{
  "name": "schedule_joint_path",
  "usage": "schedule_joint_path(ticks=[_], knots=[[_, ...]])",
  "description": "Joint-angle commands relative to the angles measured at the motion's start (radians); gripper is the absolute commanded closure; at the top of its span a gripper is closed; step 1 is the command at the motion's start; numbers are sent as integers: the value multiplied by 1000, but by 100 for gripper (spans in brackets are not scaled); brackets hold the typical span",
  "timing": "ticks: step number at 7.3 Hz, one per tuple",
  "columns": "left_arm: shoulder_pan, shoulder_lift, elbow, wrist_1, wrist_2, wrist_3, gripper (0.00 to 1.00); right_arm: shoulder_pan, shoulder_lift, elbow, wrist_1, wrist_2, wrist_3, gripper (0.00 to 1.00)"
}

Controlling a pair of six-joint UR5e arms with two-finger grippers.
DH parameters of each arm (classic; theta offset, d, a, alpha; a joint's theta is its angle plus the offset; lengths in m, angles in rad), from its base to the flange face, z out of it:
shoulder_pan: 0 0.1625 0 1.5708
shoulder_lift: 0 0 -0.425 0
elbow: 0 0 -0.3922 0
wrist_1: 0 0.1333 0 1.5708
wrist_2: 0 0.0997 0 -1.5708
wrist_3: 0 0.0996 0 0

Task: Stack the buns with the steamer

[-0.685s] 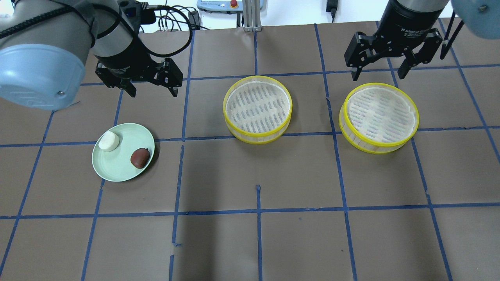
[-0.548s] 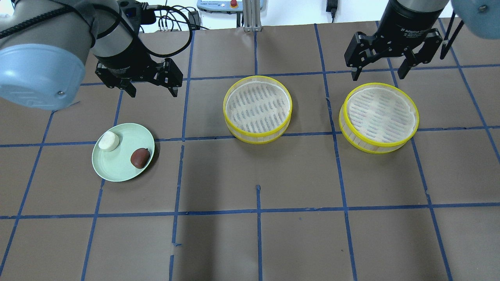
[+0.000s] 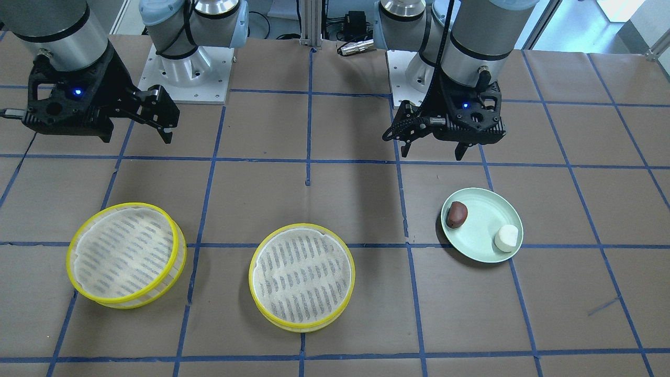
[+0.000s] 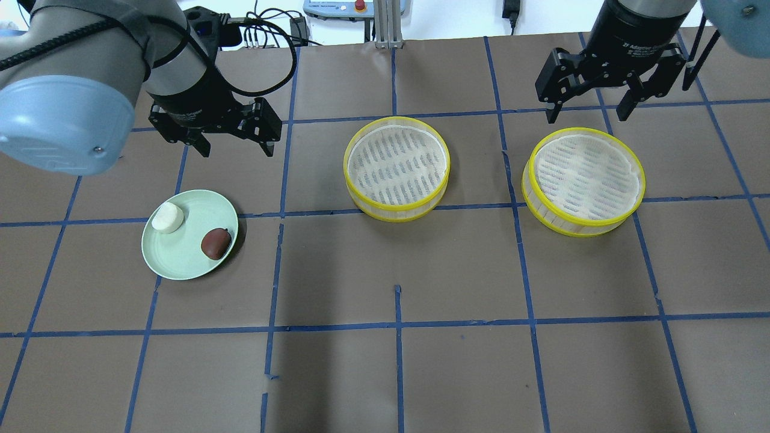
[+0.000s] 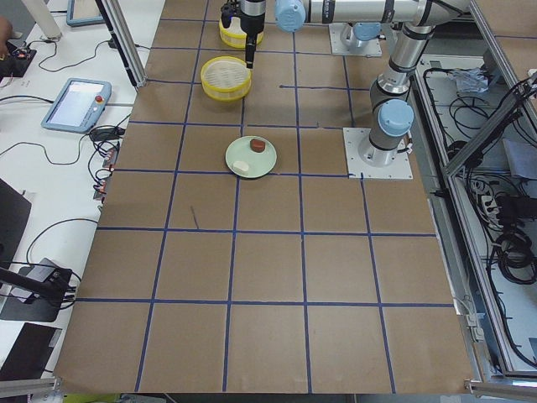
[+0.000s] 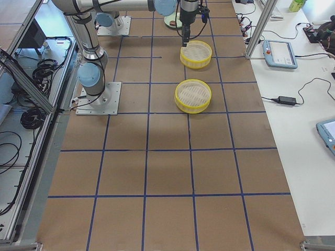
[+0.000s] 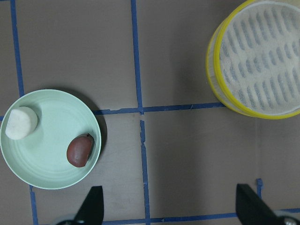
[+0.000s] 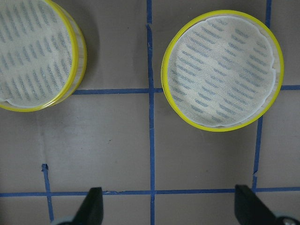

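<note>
Over the left side of the brown tabletop (image 4: 457,270), seen from the overhead camera, we find the left hand (image 4: 236,149) hanging with its jaws spread wide and nothing between them. It sits off to one side of the pale green plate (image 4: 186,255) rather than over it. That plate lies flat on the tabletop, straddling one of the blue tape lines (image 4: 397,325) that rule the surface into squares. On the plate we see both buns, apart from each other. The white bun (image 4: 167,217), roundish, lies close to the rim on the plate's left. The reddish-brown bun (image 4: 216,243), oval, lies close to the rim on its right. The left wrist camera shows the same plate and buns down to its left, with the two fingertips far apart at the bottom corners. Moving right, near the centre of the tabletop, we come to the middle steamer (image 4: 397,165), a round tray with a yellow rim and a pale slotted liner. It stands well apart from the plate. Further right stands the second steamer (image 4: 583,180), of the same make, separated from the first by a strip of bare tabletop. At the far right the right hand (image 4: 586,114) hangs beside that steamer's rim, not touching it, its jaws likewise wide and gripping nothing.
</note>
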Motion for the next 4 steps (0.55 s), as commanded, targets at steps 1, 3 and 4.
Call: schedule_joint_path(ticks=[1, 3, 4], knots=[[73, -14, -6, 2, 2, 51, 0, -77, 78, -2, -5, 8, -2, 0], [295, -79, -33, 0, -1, 387, 0, -136, 131, 2, -182, -4, -38, 0], [381, -119, -72, 6, -9, 554, 0, -163, 181, 1, -213, -16, -84, 0]])
